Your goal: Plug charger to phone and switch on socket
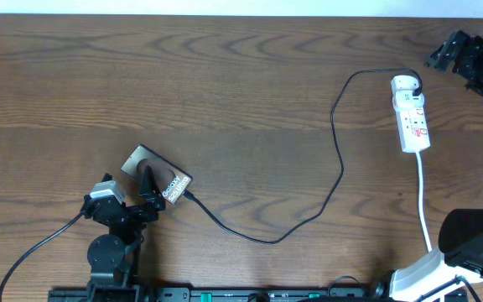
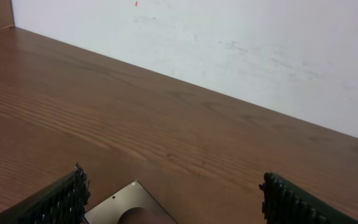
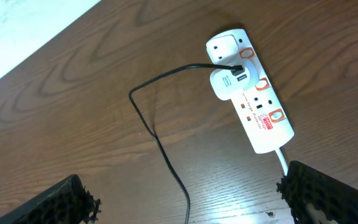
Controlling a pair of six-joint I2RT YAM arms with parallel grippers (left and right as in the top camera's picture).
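Note:
The phone (image 1: 162,174) lies at the front left of the table with "Galaxy" lettering facing up. One corner of it shows in the left wrist view (image 2: 120,208). My left gripper (image 1: 149,193) is open well above the table near the phone, its jaws (image 2: 173,182) around nothing. The black charger cable (image 1: 340,159) runs from the phone's right edge, where its tip meets the phone, to the white adapter (image 3: 225,84) plugged into the socket (image 1: 412,113). The socket also shows in the right wrist view (image 3: 257,99). My right gripper (image 1: 458,52) is open and empty, raised beside the socket (image 3: 184,186).
The socket's white cord (image 1: 423,201) runs toward the front right, by the right arm's base (image 1: 476,239). The left arm's own cable (image 1: 32,252) trails to the front left. A white wall (image 2: 260,50) lies past the table's far edge.

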